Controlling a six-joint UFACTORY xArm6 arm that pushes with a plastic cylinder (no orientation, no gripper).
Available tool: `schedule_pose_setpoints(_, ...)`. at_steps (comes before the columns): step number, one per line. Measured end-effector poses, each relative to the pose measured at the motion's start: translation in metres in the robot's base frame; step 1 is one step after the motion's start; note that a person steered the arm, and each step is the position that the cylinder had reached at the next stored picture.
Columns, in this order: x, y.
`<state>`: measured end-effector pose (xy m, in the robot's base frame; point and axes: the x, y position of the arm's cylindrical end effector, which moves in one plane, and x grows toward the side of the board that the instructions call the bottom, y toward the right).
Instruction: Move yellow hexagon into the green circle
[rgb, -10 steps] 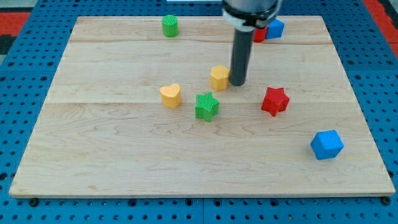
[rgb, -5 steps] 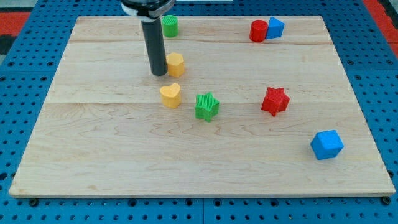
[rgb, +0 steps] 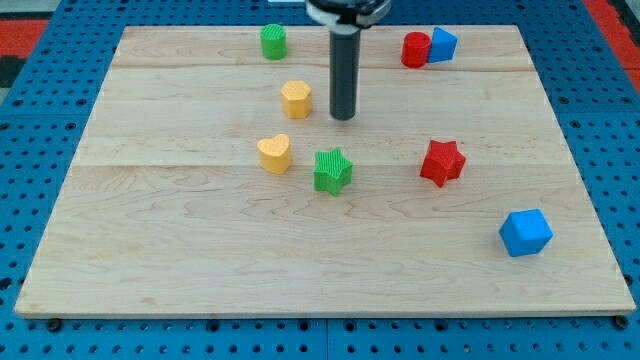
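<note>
The yellow hexagon (rgb: 295, 99) sits on the wooden board, below and a little right of the green circle (rgb: 273, 41) near the view's top edge; a clear gap lies between them. My tip (rgb: 343, 116) stands to the right of the yellow hexagon, apart from it. The dark rod rises from the tip to the view's top.
A yellow heart (rgb: 274, 153) and a green star (rgb: 332, 170) lie below the hexagon. A red star (rgb: 442, 162) is at the right, a blue cube (rgb: 525, 232) at the lower right. A red cylinder (rgb: 415, 49) and a blue block (rgb: 441, 44) touch at the top right.
The yellow hexagon has gone left and up from the board's middle, then slightly right. My tip went from its right side to its left, and is now back on its right.
</note>
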<state>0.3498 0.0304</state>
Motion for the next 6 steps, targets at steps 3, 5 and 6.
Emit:
schedule_pose_setpoints(3,0.003,-0.098)
schedule_pose_setpoints(5,-0.003,-0.158)
schedule_pose_setpoints(6,-0.024,-0.15)
